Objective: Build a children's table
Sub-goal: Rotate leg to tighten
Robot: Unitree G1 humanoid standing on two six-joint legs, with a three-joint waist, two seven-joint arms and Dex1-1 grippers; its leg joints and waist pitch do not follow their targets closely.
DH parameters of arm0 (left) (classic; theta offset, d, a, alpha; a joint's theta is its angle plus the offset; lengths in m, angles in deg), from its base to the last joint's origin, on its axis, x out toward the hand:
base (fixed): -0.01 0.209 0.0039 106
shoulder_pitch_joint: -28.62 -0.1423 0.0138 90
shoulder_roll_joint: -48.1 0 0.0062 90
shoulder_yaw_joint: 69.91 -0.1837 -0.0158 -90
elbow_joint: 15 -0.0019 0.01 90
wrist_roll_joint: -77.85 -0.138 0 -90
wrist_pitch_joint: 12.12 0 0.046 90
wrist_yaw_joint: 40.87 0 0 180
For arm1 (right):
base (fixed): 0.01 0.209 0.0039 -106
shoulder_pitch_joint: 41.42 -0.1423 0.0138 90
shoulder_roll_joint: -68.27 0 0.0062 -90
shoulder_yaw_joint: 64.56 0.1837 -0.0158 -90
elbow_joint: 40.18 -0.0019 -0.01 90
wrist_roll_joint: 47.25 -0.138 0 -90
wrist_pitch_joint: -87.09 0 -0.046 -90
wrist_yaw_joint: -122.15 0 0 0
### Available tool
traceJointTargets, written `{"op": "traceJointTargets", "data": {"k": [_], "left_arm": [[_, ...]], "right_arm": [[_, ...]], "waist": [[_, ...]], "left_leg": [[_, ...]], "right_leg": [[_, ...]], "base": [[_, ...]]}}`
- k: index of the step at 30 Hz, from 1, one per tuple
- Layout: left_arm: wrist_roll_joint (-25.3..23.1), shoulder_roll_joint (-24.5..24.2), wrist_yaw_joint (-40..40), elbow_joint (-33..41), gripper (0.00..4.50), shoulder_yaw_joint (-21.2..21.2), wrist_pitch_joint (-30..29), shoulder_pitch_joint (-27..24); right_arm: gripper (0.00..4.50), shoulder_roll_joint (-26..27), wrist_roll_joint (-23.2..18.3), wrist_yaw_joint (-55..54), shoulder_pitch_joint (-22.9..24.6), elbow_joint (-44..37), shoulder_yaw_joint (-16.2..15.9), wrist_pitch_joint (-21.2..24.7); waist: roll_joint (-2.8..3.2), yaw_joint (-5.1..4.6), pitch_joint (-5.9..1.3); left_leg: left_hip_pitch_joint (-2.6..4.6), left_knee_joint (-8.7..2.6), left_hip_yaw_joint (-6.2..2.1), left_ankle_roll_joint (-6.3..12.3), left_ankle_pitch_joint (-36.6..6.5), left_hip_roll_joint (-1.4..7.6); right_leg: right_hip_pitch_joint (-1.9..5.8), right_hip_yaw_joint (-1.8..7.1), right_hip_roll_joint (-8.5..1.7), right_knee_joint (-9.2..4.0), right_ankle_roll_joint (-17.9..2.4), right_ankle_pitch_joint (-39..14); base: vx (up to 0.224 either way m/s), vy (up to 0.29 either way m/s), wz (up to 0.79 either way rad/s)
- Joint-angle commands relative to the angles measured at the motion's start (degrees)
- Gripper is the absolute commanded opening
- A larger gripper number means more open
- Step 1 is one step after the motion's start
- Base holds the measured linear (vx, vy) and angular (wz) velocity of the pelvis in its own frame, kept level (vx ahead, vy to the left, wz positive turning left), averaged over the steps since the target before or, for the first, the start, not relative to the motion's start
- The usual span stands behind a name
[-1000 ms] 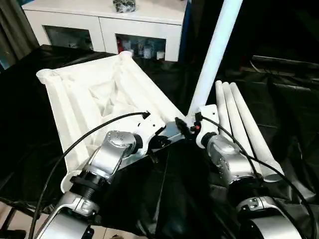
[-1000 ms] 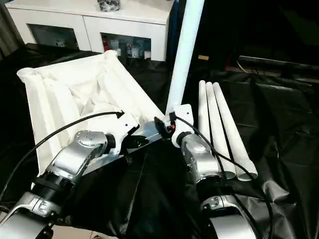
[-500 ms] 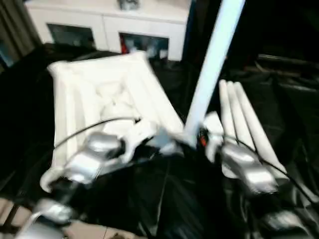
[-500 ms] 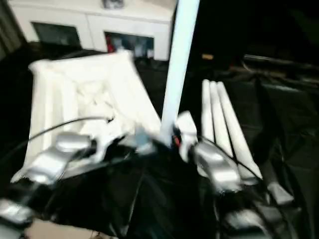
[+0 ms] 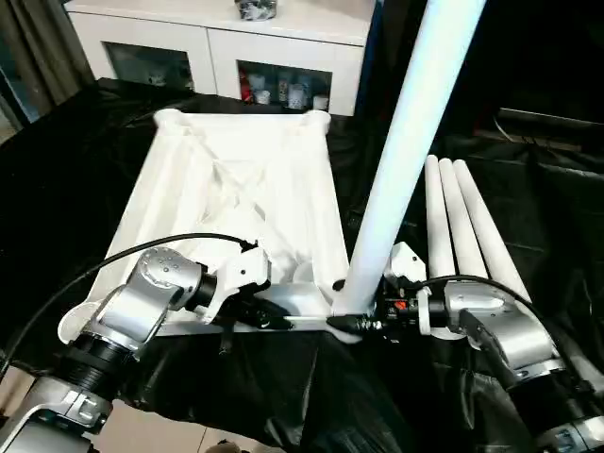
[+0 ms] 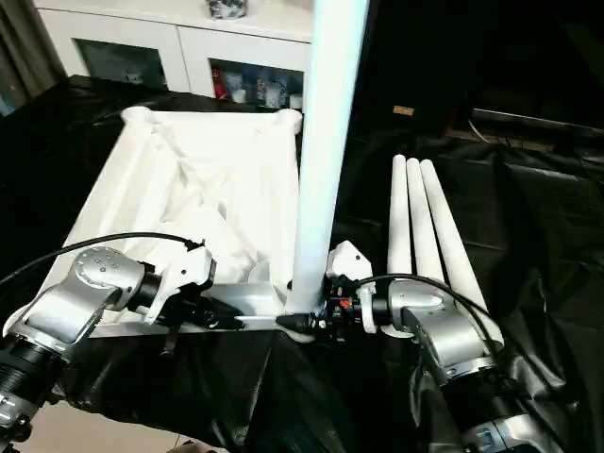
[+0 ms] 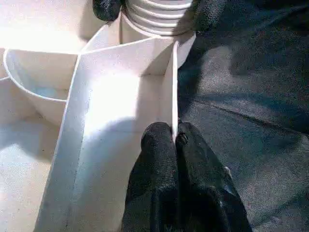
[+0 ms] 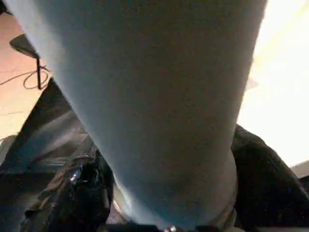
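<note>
The white tabletop [image 5: 236, 189] lies underside up on the black cloth, ribs and round corner sockets showing. One white leg [image 5: 406, 160] stands nearly upright in the near right corner socket. My right gripper [image 5: 349, 319] is shut around its base, with a black finger [image 8: 79, 193] on each side of the tube. In the left wrist view the leg's threaded end [image 7: 157, 14] sits in the socket. My left gripper [image 5: 274, 319] is shut on the thin wall of the tabletop's near edge [image 7: 174, 96], just left of that socket.
Three more white legs [image 5: 462, 226] lie side by side on the cloth right of the tabletop. A white cabinet [image 5: 226, 47] with glass doors stands behind. The black cloth [image 5: 528, 189] covers the work surface and hangs over the near edge.
The tabletop has swung so its near edge runs square across in front of me. Both arms moved with it, the leg stands steeper, and my right gripper has narrowed on its base.
</note>
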Motion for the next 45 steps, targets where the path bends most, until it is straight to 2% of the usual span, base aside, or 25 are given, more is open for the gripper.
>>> {"op": "traceJointTargets", "data": {"k": [1,4,5,7,8,9,10,12,14,15,18,20,21,22,24,25,27,30,31,32,33,34,38,41,45], "left_arm": [[1.31,1.92,-1.99,-0.10,0.00,-0.15,-0.92,0.57],[0.86,4.55,-6.92,-1.11,0.00,1.23,-3.33,1.23],[0.77,6.36,-9.99,-1.58,0.00,1.94,-5.03,1.73],[-0.18,9.11,-14.82,-2.33,0.00,2.42,-6.58,2.52],[-0.61,9.99,-16.23,-2.56,0.00,2.40,-7.20,2.79],[-0.79,10.25,-16.73,-2.63,0.00,2.40,-7.30,2.88],[-1.50,11.24,-18.72,-2.93,0.00,2.41,-7.72,3.20],[-2.51,13.86,-22.37,-3.11,0.00,2.62,-9.28,3.72],[-3.13,15.34,-24.71,-3.00,0.00,2.72,-10.11,3.90],[-3.95,16.99,-27.15,-2.53,0.00,2.48,-10.89,3.93],[-4.47,18.84,-28.99,-1.23,0.00,1.71,-11.94,3.54],[-4.49,18.82,-28.66,-1.15,0.00,1.28,-11.45,3.44],[-4.58,18.55,-28.19,-1.15,0.00,1.05,-10.94,3.33],[-4.66,18.05,-27.47,-1.13,0.00,0.79,-10.41,3.21],[-4.31,17.01,-25.86,-0.85,0.00,0.45,-9.19,2.85],[-3.90,15.86,-24.20,-0.54,0.00,0.14,-8.02,2.50],[-4.10,15.23,-23.36,-0.35,0.00,-0.08,-7.04,2.28],[-3.79,12.44,-18.83,0.22,0.00,-0.66,-3.17,1.45],[-3.79,12.44,-18.83,0.22,0.00,-0.66,-3.17,1.45],[-3.73,10.07,-15.64,-0.04,0.00,-1.10,-1.54,1.31],[-3.73,10.07,-15.64,-0.04,0.00,-1.10,-1.54,1.31],[-3.29,8.09,-12.53,-0.36,0.00,-1.25,0.01,1.22],[-2.16,5.94,-8.73,-0.76,0.00,-1.18,1.19,1.21],[-1.65,4.48,-6.20,-1.13,0.00,-1.27,2.40,1.18],[-1.06,2.02,-1.86,-1.77,0.00,-1.59,4.23,1.11]], "right_arm": [[2.83,1.87,0.32,-2.58,0.55,-0.08,-1.23,1.48],[2.82,5.56,2.15,-9.95,-0.16,3.47,0.64,0.32],[2.80,8.14,3.40,-15.60,-1.20,6.86,2.19,-1.11],[2.80,12.03,4.77,-24.54,-3.40,12.71,4.65,-2.45],[2.79,13.22,5.03,-27.30,-4.24,14.64,5.41,-2.82],[2.79,13.52,4.99,-27.86,-4.44,15.04,5.60,-2.85],[2.79,14.70,4.82,-30.05,-5.21,16.64,6.34,-2.99],[2.79,17.08,4.52,-34.90,-6.89,19.64,7.33,-3.25],[2.79,18.29,4.69,-37.23,-7.74,20.99,7.51,-3.39],[2.79,19.68,5.23,-40.00,-8.70,22.52,7.49,-3.67],[2.79,21.29,6.25,-41.55,-9.65,24.30,7.65,-5.80],[3.49,21.92,5.76,-41.08,-10.01,24.61,8.68,-6.10],[3.49,22.05,5.63,-40.49,-10.36,25.04,9.10,-6.38],[3.51,21.94,5.87,-40.00,-10.61,25.32,9.14,-6.96],[3.70,21.40,6.46,-39.11,-10.87,25.64,8.91,-8.34],[3.92,20.55,6.53,-37.45,-10.70,25.11,8.50,-9.39],[3.97,20.05,6.27,-36.17,-10.55,24.74,8.17,-9.95],[4.04,16.66,4.95,-26.86,-8.13,19.98,5.80,-10.93],[4.04,16.66,4.95,-26.86,-8.13,19.98,5.80,-10.93],[4.04,13.66,3.68,-20.20,-6.01,15.72,4.24,-10.20],[4.04,13.66,3.68,-20.20,-6.01,15.72,4.24,-10.20],[4.04,10.99,2.41,-14.87,-4.42,12.21,3.04,-9.01],[4.04,7.77,1.69,-8.79,-2.92,8.71,1.92,-7.85],[3.89,5.38,1.28,-4.74,-2.04,6.49,0.88,-6.91],[3.69,1.68,0.90,0.46,-1.25,3.70,-1.14,-4.77]], "waist": [[-0.02,-0.12,-3.64],[-0.09,-0.32,-3.42],[-0.31,-0.39,-3.24],[-0.21,-1.18,-3.04],[-0.38,-1.78,-3.08],[-0.43,-1.98,-3.10],[-0.47,-1.99,-3.14],[-0.37,-2.07,-3.13],[-0.26,-2.05,-3.18],[0.03,-1.99,-3.19],[-0.10,-2.10,-3.34],[-0.01,-2.03,-3.44],[0.00,-2.05,-3.43],[0.20,-2.06,-3.51],[0.21,-1.94,-3.61],[0.16,-1.93,-3.67],[0.21,-1.92,-3.83],[0.22,-1.60,-3.92],[0.22,-1.60,-3.92],[0.26,-1.30,-3.75],[0.27,-1.15,-3.87],[0.42,-1.14,-3.76],[0.35,-0.78,-3.44],[0.27,-0.72,-3.43],[0.27,-0.34,-3.51]], "left_leg": [[0.25,-3.77,-0.41,3.16,-8.02,2.31],[0.30,-3.83,-0.45,1.87,-9.79,2.09],[0.45,-3.87,-0.40,1.47,-10.49,2.09],[0.30,-4.05,-0.68,-0.11,-12.49,1.96],[0.14,-4.15,-1.03,-0.88,-13.53,1.79],[0.02,-4.22,-1.10,-0.76,-13.51,1.76],[-0.16,-4.19,-1.18,-0.57,-13.32,1.74],[0.40,-3.96,-0.97,0.15,-14.29,1.73],[0.38,-3.97,-0.94,0.59,-13.52,1.74],[0.46,-3.95,-0.92,0.56,-13.58,1.79],[0.31,-3.97,-0.88,0.58,-13.86,1.80],[0.17,-4.00,-0.86,1.00,-13.15,1.79],[0.11,-4.03,-0.87,1.14,-13.00,1.81],[0.13,-3.99,-0.87,1.23,-12.71,1.85],[0.24,-3.86,-0.71,1.43,-12.16,1.89],[-0.04,-3.91,-0.76,1.65,-11.36,1.87],[-0.01,-3.82,-0.71,2.11,-10.36,1.91],[-0.04,-3.67,-0.58,3.60,-8.18,2.02],[-0.04,-3.67,-0.58,3.60,-8.18,2.02],[0.21,-3.74,-0.58,4.00,-8.51,2.06],[0.42,-3.63,-0.50,4.18,-8.57,2.12],[0.52,-3.73,-0.41,4.40,-8.87,2.24],[0.65,-3.98,-0.46,3.33,-11.81,2.32],[0.47,-4.04,-0.53,2.71,-11.89,2.28],[0.42,-3.94,-0.47,3.05,-10.75,2.29]], "right_leg": [[3.13,2.92,-4.50,-3.54,-13.07,-10.93],[3.01,2.90,-4.57,-4.08,-11.88,-15.65],[2.69,2.95,-4.57,-4.29,-11.20,-17.99],[2.56,2.72,-4.76,-4.66,-9.96,-23.70],[2.88,2.40,-4.78,-5.01,-8.33,-27.06],[2.99,2.34,-4.76,-5.17,-7.66,-27.84],[3.09,2.33,-4.81,-5.21,-7.16,-27.98],[2.38,2.53,-4.72,-5.67,-6.89,-28.19],[2.38,2.53,-4.57,-5.62,-7.34,-26.88],[2.30,2.56,-4.53,-5.50,-7.63,-26.21],[2.41,2.52,-4.45,-5.32,-8.26,-24.18],[2.58,2.58,-4.38,-5.04,-9.03,-21.49],[2.63,2.60,-4.35,-4.97,-9.23,-20.80],[2.64,2.64,-4.38,-4.77,-9.82,-19.42],[2.61,2.74,-4.38,-4.63,-10.72,-17.28],[2.90,2.72,-4.41,-4.39,-11.10,-15.73],[3.01,2.75,-4.39,-4.11,-11.63,-13.36],[3.25,2.78,-4.34,-3.67,-12.81,-9.28],[3.25,2.78,-4.34,-3.67,-12.81,-9.28],[3.24,2.74,-4.20,-3.82,-12.81,-9.12],[3.16,2.81,-4.23,-3.70,-12.92,-8.78],[2.88,2.88,-4.19,-3.69,-13.45,-8.33],[2.82,2.90,-4.30,-4.06,-12.95,-12.99],[2.85,2.94,-4.35,-4.12,-12.29,-14.55],[2.94,2.96,-4.33,-4.03,-11.82,-14.16]], "base": [[0.000,0.000,0.00],[0.000,0.000,0.00],[0.000,0.000,0.00],[0.000,0.000,0.00],[-0.057,0.004,-0.13],[-0.057,0.004,-0.13],[0.000,0.000,0.00],[0.000,0.000,0.00],[0.000,0.000,0.00],[0.000,0.000,0.00],[0.000,0.000,0.00],[0.000,0.000,0.00],[0.000,0.000,0.00],[0.000,0.000,0.00],[0.000,0.000,0.00],[0.000,0.000,0.00],[0.000,0.000,0.00],[0.000,0.000,0.00],[0.000,0.000,0.00],[0.000,0.000,0.00],[0.000,0.000,0.00],[0.000,0.000,0.00],[0.000,0.000,0.00],[0.000,0.000,0.00],[0.000,0.000,0.00]]}}
